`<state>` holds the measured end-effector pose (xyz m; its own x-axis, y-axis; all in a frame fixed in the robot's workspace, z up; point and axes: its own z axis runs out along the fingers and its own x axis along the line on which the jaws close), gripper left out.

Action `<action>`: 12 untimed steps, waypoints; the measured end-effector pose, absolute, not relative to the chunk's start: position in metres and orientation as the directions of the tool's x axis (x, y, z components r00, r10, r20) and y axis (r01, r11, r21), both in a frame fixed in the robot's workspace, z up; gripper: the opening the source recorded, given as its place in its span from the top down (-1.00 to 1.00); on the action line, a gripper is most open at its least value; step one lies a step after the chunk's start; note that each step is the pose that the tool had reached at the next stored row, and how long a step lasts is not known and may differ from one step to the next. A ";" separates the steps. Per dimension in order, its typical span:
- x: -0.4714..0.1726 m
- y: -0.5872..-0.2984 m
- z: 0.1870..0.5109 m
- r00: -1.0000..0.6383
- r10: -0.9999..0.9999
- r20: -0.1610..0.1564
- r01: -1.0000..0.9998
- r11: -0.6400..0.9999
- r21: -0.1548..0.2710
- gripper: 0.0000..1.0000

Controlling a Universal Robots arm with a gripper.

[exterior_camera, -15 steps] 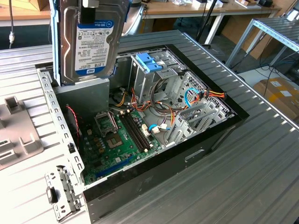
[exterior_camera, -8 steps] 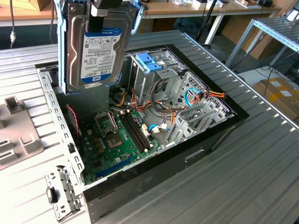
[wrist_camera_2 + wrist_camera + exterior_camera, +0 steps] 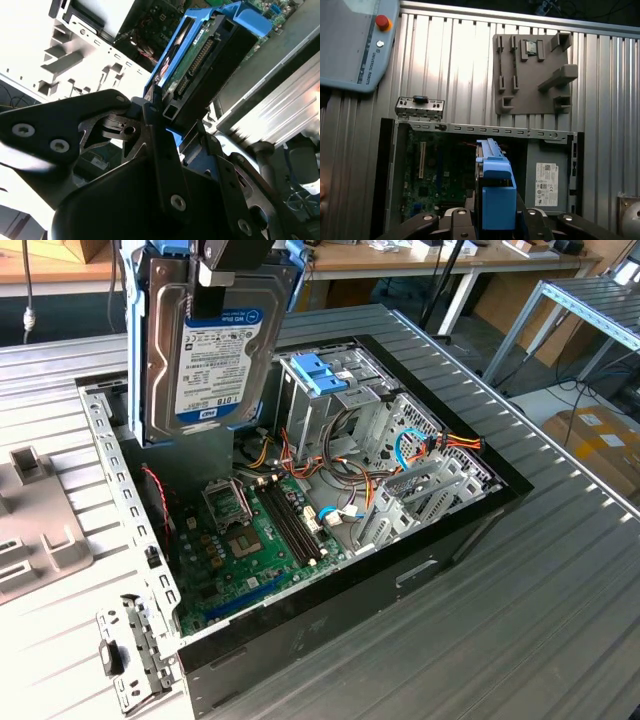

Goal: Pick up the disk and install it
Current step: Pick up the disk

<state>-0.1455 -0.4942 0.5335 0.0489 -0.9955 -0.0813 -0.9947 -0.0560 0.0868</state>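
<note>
The disk (image 3: pixel 215 350) hangs upright above the open computer case (image 3: pixel 450 540), its white-and-blue label facing the exterior view and blue rails along its sides. My gripper (image 3: pixel 232 270) is shut on its upper end. In the second wrist view the disk (image 3: pixel 200 60) points away from the black fingers (image 3: pixel 160 145), connector edge showing. In the first wrist view its blue rail (image 3: pixel 495 185) sits over the motherboard (image 3: pixel 440 175). The metal drive cage with a light-blue top (image 3: pixel 325 375) stands inside the case, toward the exterior view's right of the disk.
A grey power supply box with a white sticker (image 3: pixel 547 182) sits in the case. Orange and red cables (image 3: pixel 440 445) run near the cage. A grey fixture plate (image 3: pixel 532 70) and a teach pendant (image 3: pixel 355 45) lie on the ribbed metal table (image 3: pixel 560 620).
</note>
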 end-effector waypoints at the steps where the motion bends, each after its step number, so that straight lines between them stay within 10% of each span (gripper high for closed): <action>1: -0.146 -0.494 0.533 0.041 -0.994 -0.105 -0.995 -0.050 0.086 0.26; 12: -0.145 -0.500 0.527 -0.024 -0.988 -0.150 -0.996 0.011 0.084 0.26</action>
